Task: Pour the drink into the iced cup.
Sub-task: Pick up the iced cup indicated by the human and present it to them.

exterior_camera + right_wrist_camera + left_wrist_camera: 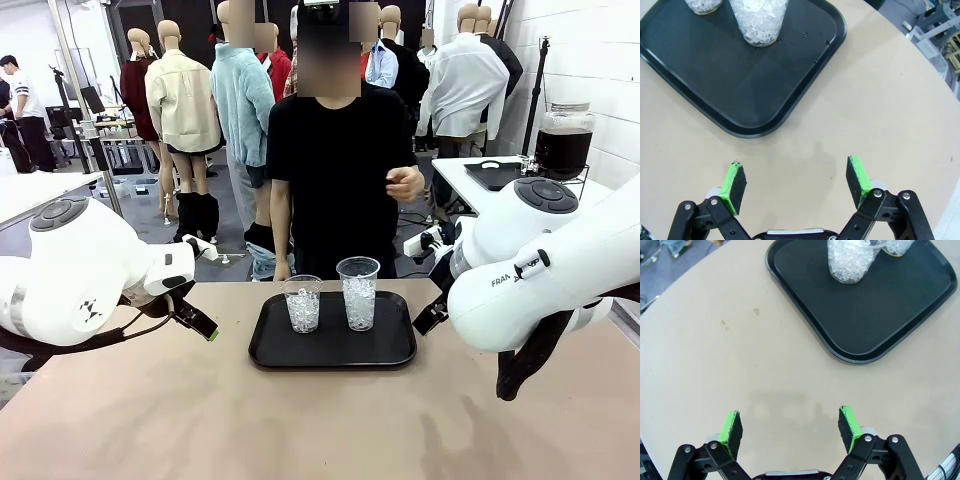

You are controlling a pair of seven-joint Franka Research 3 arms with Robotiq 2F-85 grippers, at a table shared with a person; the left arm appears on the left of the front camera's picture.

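The left arm [90,275] enters from the left side, with its wrist bent so that the left gripper [789,415] points down and toward the middle. Its jaws stand wide apart, with nothing between the green pads [729,432]. The right arm [560,250] does the same from the right side. The right gripper [795,167] is also spread wide and empty. One hand [405,184] of the person is raised at chest height, fingers loosely curled.

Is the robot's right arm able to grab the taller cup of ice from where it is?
Probably yes. Its fingers stand open over the bare table just beside the tray. The taller iced cup stands on the tray's side nearest that arm, with nothing between them.
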